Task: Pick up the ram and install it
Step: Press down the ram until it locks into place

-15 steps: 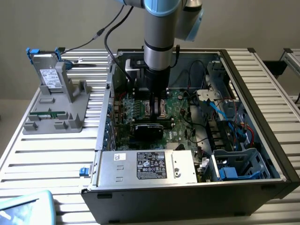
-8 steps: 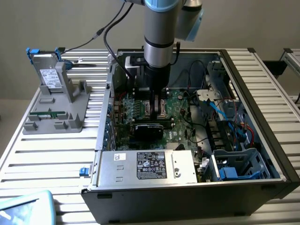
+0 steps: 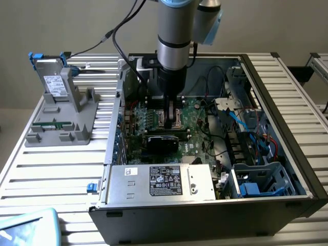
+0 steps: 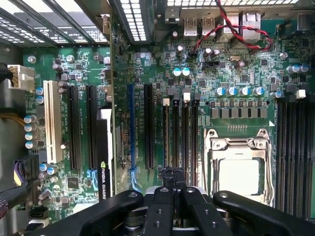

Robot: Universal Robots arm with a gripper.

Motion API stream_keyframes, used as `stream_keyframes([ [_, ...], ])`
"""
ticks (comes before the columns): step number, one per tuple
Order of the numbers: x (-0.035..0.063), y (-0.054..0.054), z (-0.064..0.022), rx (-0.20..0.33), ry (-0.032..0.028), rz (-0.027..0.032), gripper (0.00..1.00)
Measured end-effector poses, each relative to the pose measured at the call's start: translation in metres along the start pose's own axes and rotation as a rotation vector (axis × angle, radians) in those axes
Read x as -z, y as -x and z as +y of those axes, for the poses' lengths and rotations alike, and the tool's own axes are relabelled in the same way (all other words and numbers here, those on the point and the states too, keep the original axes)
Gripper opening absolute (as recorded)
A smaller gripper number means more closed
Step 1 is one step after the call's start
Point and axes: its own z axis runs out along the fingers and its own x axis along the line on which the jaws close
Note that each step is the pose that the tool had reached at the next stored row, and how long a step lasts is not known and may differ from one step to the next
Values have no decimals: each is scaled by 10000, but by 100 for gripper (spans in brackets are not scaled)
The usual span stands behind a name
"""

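In the exterior view, one arm reaches into one open PC case (image 3: 287, 128) on the bench (image 3: 51, 169), its hand (image 3: 172, 114) low over the motherboard (image 3: 197, 136) beside the CPU socket (image 3: 173, 123). In the wrist view, the hand (image 4: 174, 183) is pinched narrow and empty, held above one of the four slots (image 4: 181, 132) beside the one CPU socket (image 4: 240, 169).

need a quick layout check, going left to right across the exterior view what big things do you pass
Grey stand holding the boxy drive → green ram stick lying on the stand → the computer case's left wall → gripper over the motherboard → blue drive cage.
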Motion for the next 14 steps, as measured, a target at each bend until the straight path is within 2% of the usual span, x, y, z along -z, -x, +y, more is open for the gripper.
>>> stream_keyframes([
  [14,32,3,-2,30,0,1,11],
])
